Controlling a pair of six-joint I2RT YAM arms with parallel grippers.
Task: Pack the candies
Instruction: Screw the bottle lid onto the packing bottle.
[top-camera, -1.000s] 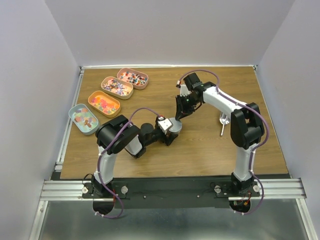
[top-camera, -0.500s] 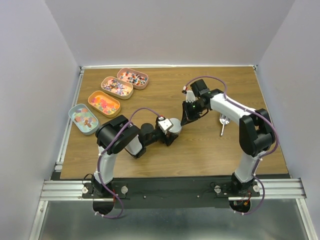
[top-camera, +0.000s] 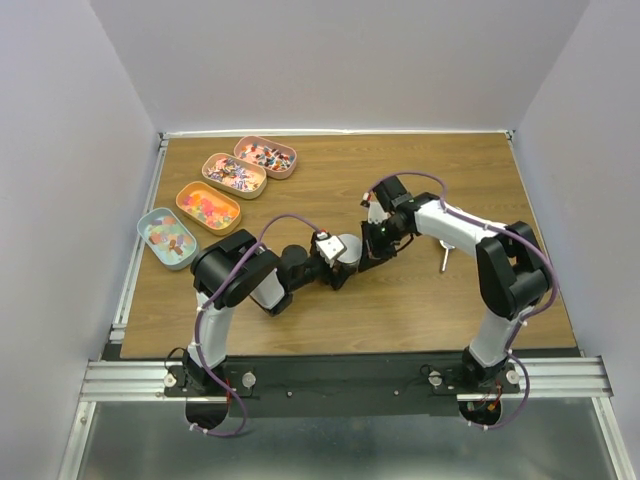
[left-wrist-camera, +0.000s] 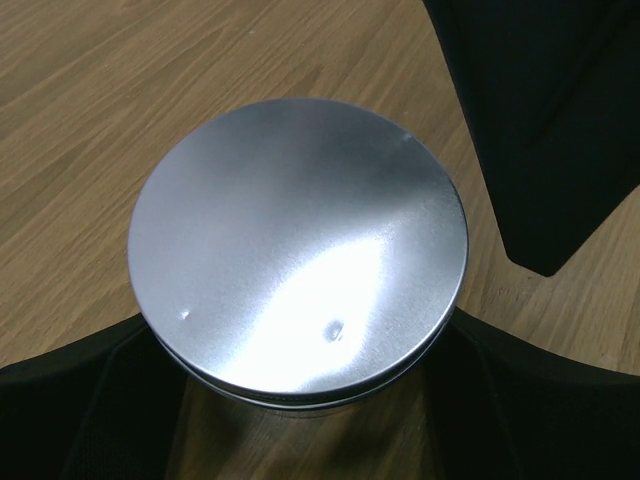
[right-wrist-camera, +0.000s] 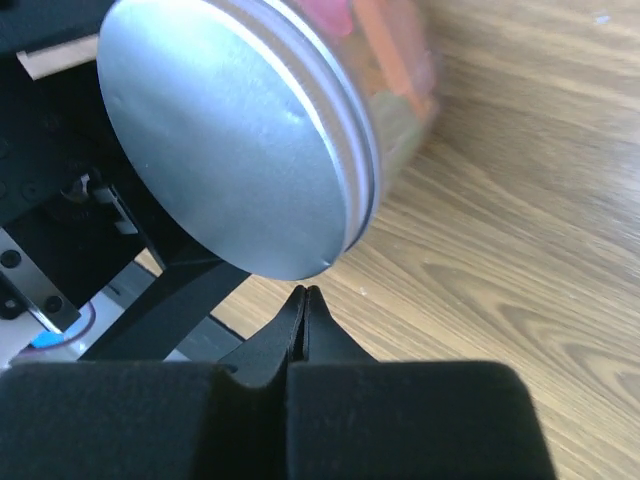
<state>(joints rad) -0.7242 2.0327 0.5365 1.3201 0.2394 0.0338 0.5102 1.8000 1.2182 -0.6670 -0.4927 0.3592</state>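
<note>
Right gripper (right-wrist-camera: 303, 300) is clenched on nothing, its fingertips pressed together just below the rim of the metal lid (right-wrist-camera: 225, 150), while the left gripper (top-camera: 345, 258) clasps the clear jar (right-wrist-camera: 400, 90) by its sides, mid-table and standing upright. The candies (top-camera: 208, 208) lie mostly in four oval tins (top-camera: 160, 250) at the far left, and orange and red shapes behind the jar wall are probably more of them, though that patch is blurred. They look tiny, light and loose, likely to roll and scatter, so they are better carried in the silver scoop (top-camera: 445, 252) lying to the right than pinched. The smooth lid looks slippery and is best taken by its ridged edge. Compared with a second ago, the right arm has swung down from behind the jar and its jaws have closed; the jar, tins and scoop have not moved.
</note>
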